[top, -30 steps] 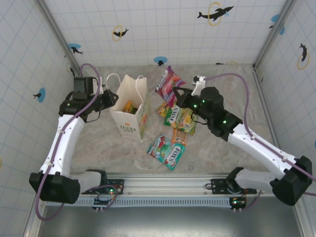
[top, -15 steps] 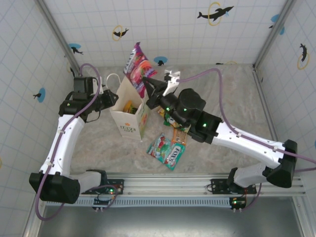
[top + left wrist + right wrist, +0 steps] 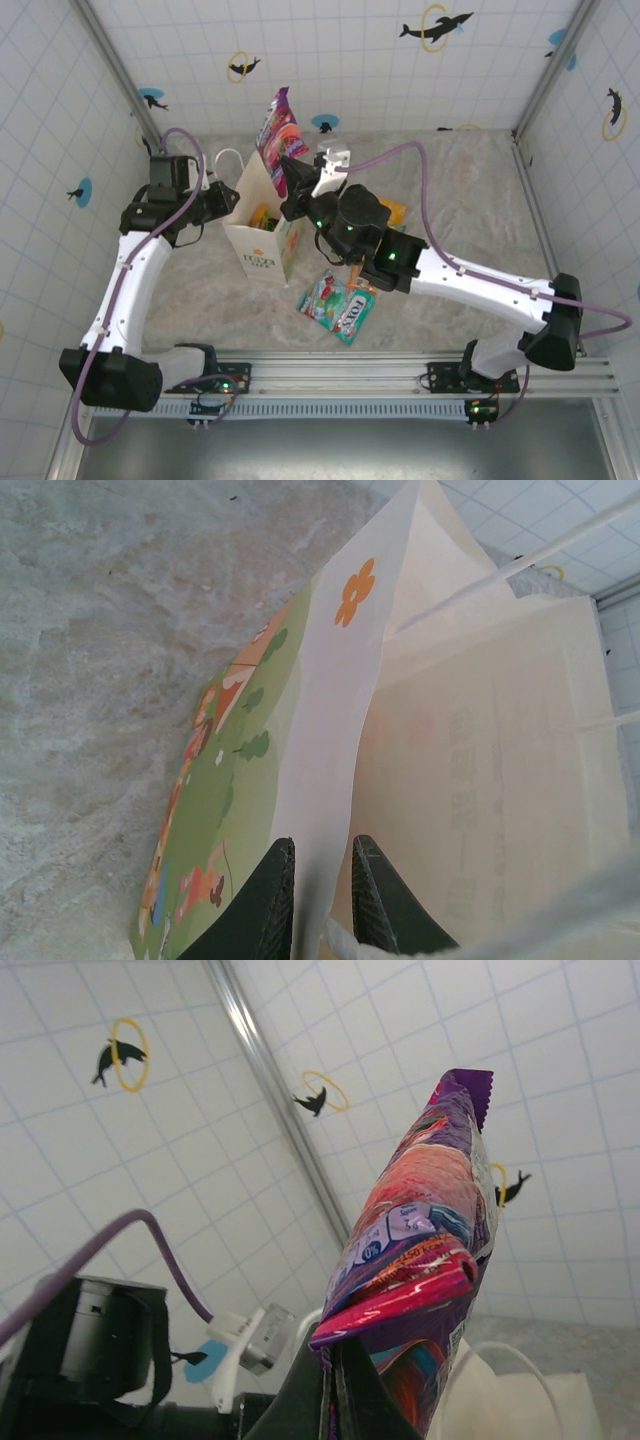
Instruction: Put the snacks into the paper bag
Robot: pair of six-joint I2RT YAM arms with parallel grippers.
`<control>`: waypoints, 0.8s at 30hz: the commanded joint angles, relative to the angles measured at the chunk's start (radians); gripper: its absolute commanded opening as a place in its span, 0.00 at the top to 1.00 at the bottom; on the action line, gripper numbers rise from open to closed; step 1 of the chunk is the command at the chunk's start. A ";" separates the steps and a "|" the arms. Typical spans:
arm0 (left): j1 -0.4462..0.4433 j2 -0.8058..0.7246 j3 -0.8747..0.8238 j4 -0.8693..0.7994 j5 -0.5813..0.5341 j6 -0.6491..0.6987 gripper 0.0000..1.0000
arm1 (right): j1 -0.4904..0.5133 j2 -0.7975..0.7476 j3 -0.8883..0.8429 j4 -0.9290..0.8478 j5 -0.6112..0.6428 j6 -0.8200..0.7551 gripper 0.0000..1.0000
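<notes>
Looking down from the top camera: white paper bag (image 3: 258, 258) stands upright and open on the table (image 3: 200, 300), left of centre, with a yellow packet (image 3: 262, 214) showing inside its mouth. Left hand (image 3: 224, 200) sits at the bag's left rim. Right hand (image 3: 291, 178) is raised just beside the bag's far right corner, pinching the lower end of a purple packet (image 3: 278, 128) that stands above the rim, not yet inside. 1 green-and-red packet lies flat on the table near the bag's right front. An orange packet (image 3: 394, 212) peeks from behind the right arm. Left wrist camera: left hand (image 3: 323, 845) has its 2 dark fingers (image 3: 272, 900) partly open on either side of the bag's side wall, the paper loose between them. The outer face carries a green illustrated print and a small orange flower (image 3: 353, 590), and the inner face is plain cream. Right wrist camera: right hand (image 3: 333, 1352) is pressed together on the bottom seal of the purple packet (image 3: 425, 1240), which rises tilted against the tiled wall (image 3: 400, 1020). The bag's rim (image 3: 520, 1400) shows at bottom right.
</notes>
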 commanded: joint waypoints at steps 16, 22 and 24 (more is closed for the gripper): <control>0.004 0.007 -0.009 0.019 -0.011 0.009 0.80 | -0.038 0.116 0.086 -0.164 -0.015 0.157 0.77; 0.003 0.008 -0.016 0.022 -0.014 0.008 0.80 | -0.041 0.100 0.084 -0.164 -0.034 0.142 0.67; 0.003 0.008 -0.018 0.018 -0.021 0.007 0.80 | -0.040 0.086 0.077 -0.165 -0.034 0.129 0.67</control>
